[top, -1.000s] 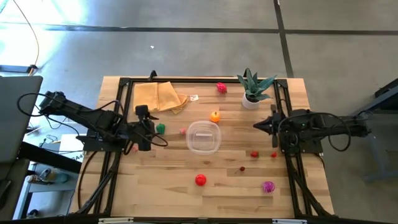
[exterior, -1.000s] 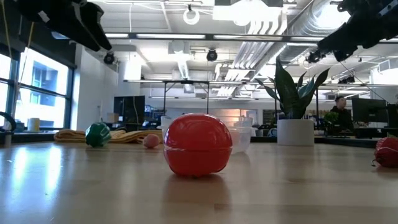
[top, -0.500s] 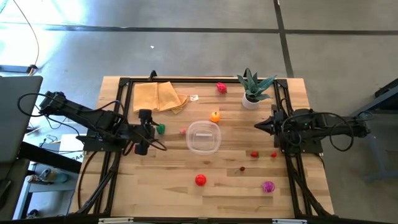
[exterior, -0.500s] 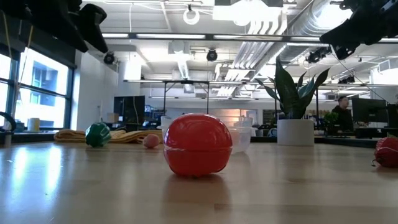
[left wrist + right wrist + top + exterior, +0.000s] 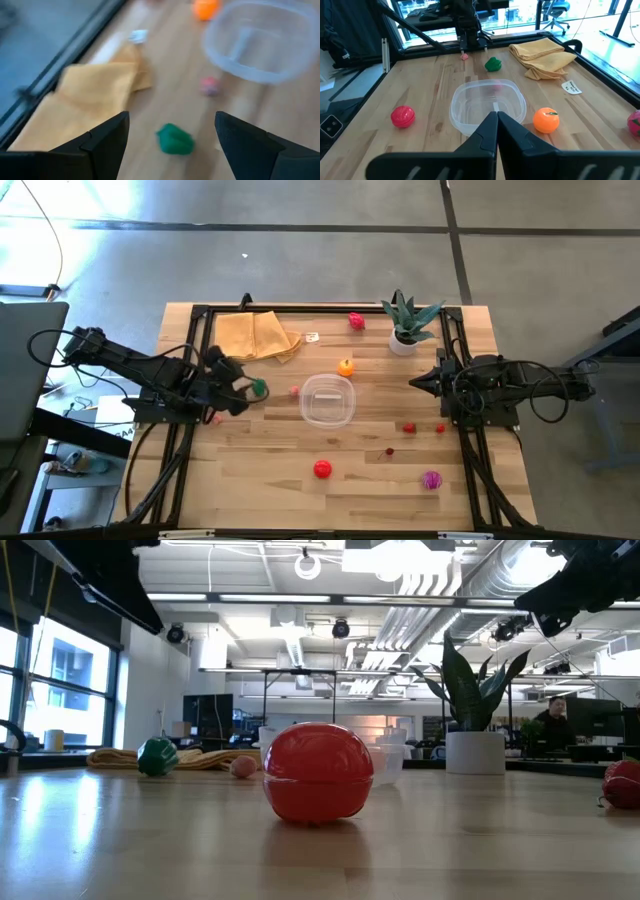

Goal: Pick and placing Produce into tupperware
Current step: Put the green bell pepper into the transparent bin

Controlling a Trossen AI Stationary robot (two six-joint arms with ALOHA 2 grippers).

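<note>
Above the green produce (image 5: 175, 139), left gripper (image 5: 170, 132) part open, tilted.

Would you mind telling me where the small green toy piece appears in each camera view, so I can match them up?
High view: green piece left of the tupperware, at the left gripper.
Low view: far left, before the tan cloth.
Left wrist view: between the open fingers.
Right wrist view: beyond the tupperware.
Shared landmark: the tan cloth.

Clear tupperware (image 5: 327, 400), green produce piece (image 5: 259, 387), orange fruit (image 5: 345, 367), tan cloth (image 5: 255, 335), dark pincers
</note>
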